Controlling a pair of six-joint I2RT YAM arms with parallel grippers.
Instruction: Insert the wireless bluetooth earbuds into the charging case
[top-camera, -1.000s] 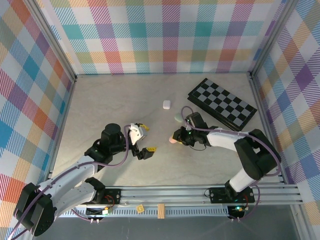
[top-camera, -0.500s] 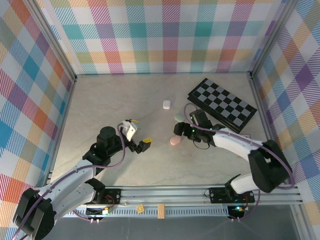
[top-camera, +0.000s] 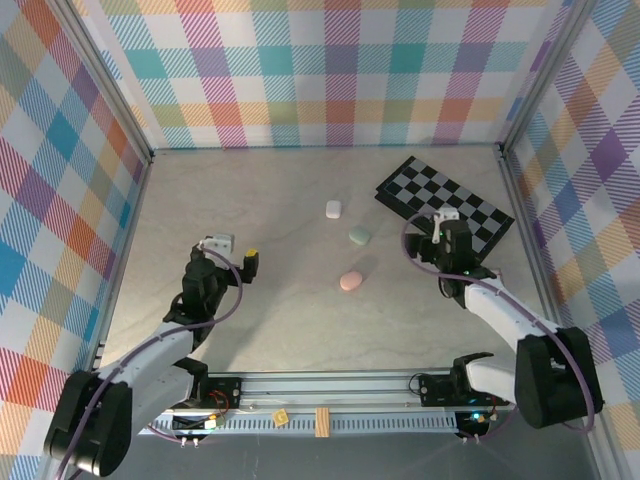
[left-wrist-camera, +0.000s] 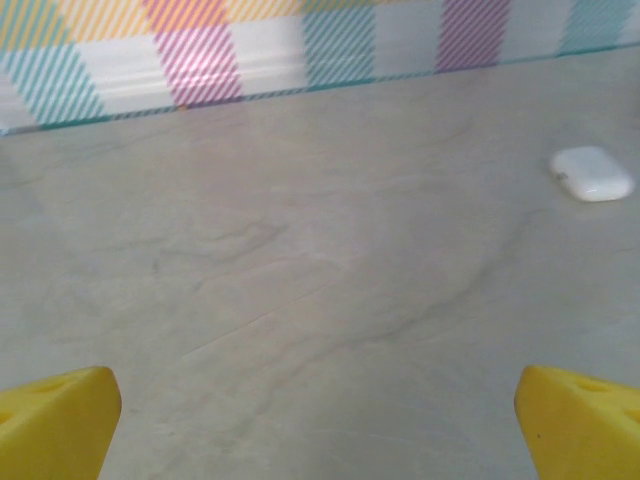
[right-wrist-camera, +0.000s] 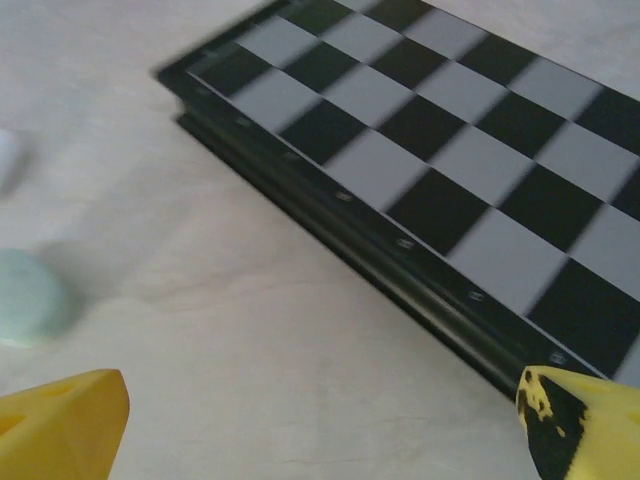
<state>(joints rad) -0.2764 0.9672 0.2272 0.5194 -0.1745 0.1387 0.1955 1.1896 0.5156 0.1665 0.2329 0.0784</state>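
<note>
Pastel cases wait on the table (top-camera: 280, 200), lids seemingly shut, nothing gripped
Left fingers (left-wrist-camera: 55, 415) gape, white case (left-wrist-camera: 592, 173) ahead to their right; pink case (top-camera: 351, 281) and mint case (right-wrist-camera: 25, 295) lie left of parted right fingers (right-wrist-camera: 60, 420); chessboard (right-wrist-camera: 450, 180) ahead; centre one case before closing.

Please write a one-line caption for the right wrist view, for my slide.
Open yellow fingers frame a black-and-grey chessboard and a mint case on the table.

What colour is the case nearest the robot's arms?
The case is mint, clearest in the top view.
</note>
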